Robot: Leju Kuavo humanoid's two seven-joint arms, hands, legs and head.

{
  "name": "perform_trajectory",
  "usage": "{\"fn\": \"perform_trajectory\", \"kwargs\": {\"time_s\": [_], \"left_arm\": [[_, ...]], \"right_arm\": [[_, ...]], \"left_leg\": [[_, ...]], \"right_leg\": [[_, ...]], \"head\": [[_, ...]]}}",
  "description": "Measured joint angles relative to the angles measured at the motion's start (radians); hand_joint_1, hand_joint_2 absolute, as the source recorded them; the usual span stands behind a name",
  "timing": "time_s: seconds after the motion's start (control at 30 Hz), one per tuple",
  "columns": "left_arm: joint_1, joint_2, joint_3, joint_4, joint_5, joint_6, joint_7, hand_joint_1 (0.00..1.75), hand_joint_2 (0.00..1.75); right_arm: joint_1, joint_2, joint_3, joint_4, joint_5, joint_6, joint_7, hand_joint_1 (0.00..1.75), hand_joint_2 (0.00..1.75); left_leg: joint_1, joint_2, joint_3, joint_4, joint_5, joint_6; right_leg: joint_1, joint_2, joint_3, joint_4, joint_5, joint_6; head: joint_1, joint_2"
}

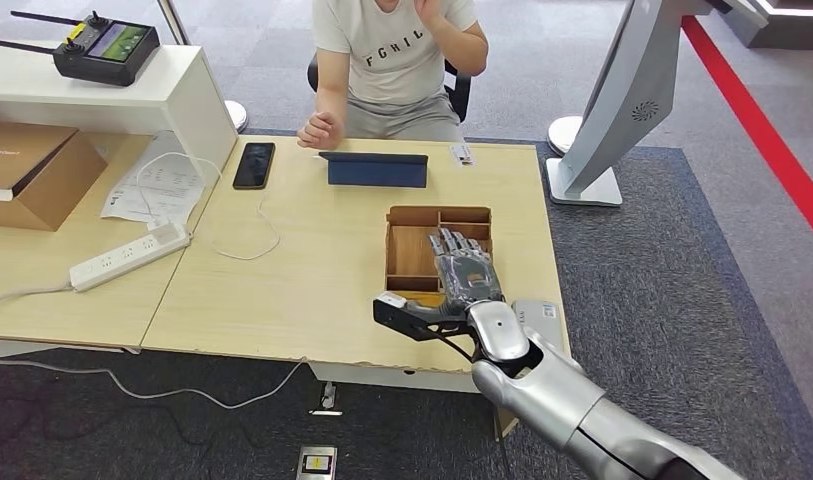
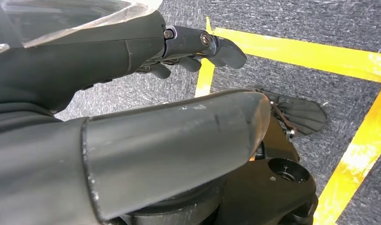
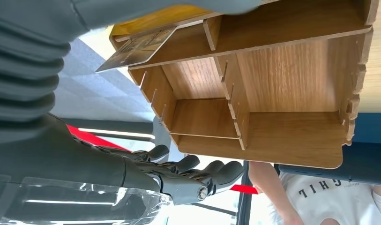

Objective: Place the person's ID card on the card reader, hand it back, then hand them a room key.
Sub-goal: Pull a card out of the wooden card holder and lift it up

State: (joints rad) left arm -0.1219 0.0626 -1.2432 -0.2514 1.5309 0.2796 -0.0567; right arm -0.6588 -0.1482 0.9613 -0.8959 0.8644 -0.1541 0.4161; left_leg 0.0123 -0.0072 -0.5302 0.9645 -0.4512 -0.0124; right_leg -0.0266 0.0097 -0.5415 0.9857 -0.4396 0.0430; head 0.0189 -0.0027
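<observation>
— Right arm first, what's it doing?
— Silver, coming in from below; the right hand (image 1: 467,272) hovers over the wooden tray (image 1: 410,262), fingers straight and slightly apart, nothing in them. In the right wrist view a card (image 3: 137,49) with faint print lies just beside the tray's wall; I can't read it.
— And the other cards?
— A small white card (image 1: 461,153) lies at the table's (image 1: 282,290) far edge, near the person (image 1: 397,60); its text is too small to read. A dark blue tablet cover (image 1: 377,169) stands just beside it.
— Any writing you can read?
— The person's shirt shows "FGHIL".
— The left hand?
— The left hand (image 2: 197,49) hangs above grey carpet with yellow tape lines (image 2: 296,51), fingers extended and holding nothing.
— Anything else?
— A black phone (image 1: 254,165) and a white power strip (image 1: 129,257).
</observation>
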Motion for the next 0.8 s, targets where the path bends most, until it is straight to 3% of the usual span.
{"fn": "perform_trajectory", "kwargs": {"time_s": [0.57, 0.7, 0.8], "left_arm": [[0.000, 0.000, 0.000, 0.000, 0.000, -0.010, 0.007, 0.00, 0.00], [0.001, 0.000, 0.000, 0.000, 0.001, -0.010, 0.007, 0.00, 0.00], [0.001, 0.000, 0.000, 0.000, 0.001, -0.010, 0.006, 0.00, 0.00]], "right_arm": [[-0.009, -0.020, -0.001, -0.045, -0.001, 0.043, 0.018, 0.00, 0.00], [-0.010, -0.034, -0.002, -0.050, 0.001, 0.049, 0.034, 0.00, 1.75], [-0.010, -0.041, -0.003, -0.051, 0.003, 0.048, 0.040, 0.00, 1.75]], "left_leg": [[0.000, 0.000, 0.000, 0.000, 0.000, 0.000], [0.000, 0.000, 0.000, 0.000, 0.000, 0.000], [0.000, 0.000, 0.000, 0.000, 0.000, 0.000]], "right_leg": [[0.000, 0.000, 0.000, 0.000, 0.000, 0.000], [0.000, 0.000, 0.000, 0.000, 0.000, 0.000], [0.000, 0.000, 0.000, 0.000, 0.000, 0.000]], "head": [[0.000, 0.000], [0.000, 0.000], [0.000, 0.000]]}}
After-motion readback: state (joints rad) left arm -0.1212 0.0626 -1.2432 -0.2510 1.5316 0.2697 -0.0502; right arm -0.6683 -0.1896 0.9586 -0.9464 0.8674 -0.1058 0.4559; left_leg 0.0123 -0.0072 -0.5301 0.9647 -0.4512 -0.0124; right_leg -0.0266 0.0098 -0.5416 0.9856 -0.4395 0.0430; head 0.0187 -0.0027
